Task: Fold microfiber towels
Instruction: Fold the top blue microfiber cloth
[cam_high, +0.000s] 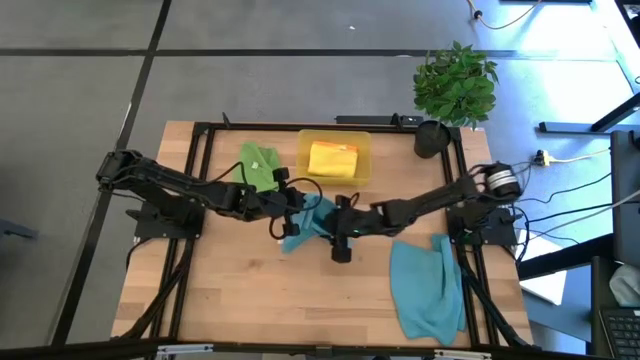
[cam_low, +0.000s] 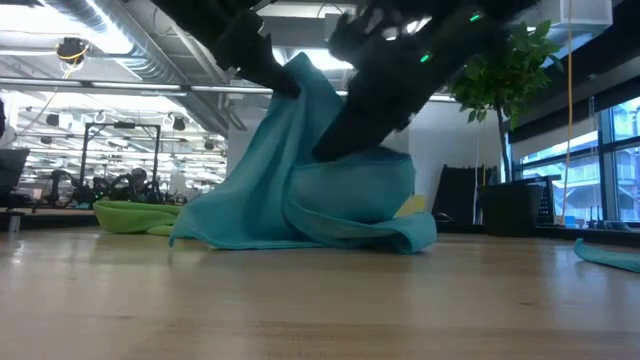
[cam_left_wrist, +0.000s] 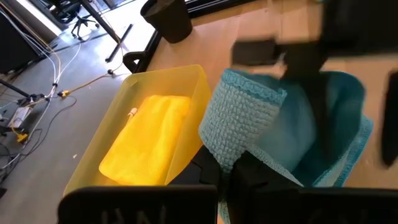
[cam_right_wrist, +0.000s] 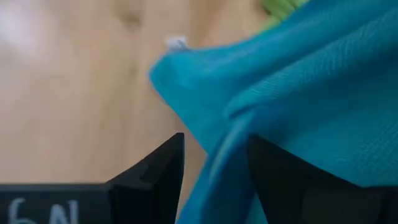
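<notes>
We see a soft teal-blue microfiber towel (cam_high: 308, 222) bunched at the middle of the pale wooden slatted table (cam_high: 250, 290), raised into a peaked tent shape with its lower folds resting on the wood. In the low view its cloth (cam_low: 300, 190) drapes in smooth, loose folds from a high corner, and in the left wrist view its looped, nubbly weave (cam_left_wrist: 239, 121) shows clearly along a rolled edge.

The left gripper (cam_high: 291, 212) has its fingers closed tight on that lifted corner of the towel. The right gripper (cam_high: 341, 236) sits just beside it at the towel's other side; in its own wrist view its two dark fingers (cam_right_wrist: 155, 171) stand partly apart with a fold of the teal cloth (cam_right_wrist: 292, 106) running between them, though we cannot tell whether they press on it.

Behind the towel, a translucent yellow plastic tray (cam_high: 305, 160) of rectangular shape holds a folded yellow microfiber cloth (cam_high: 332, 159). A crumpled green microfiber cloth (cam_high: 260, 165) lies just beside the tray toward the left arm. A second teal-blue microfiber towel (cam_high: 425, 285) lies spread, with wrinkles, near the table's front right corner. A leafy green potted plant (cam_high: 455, 85) in a dark round pot stands at the far right corner.
</notes>
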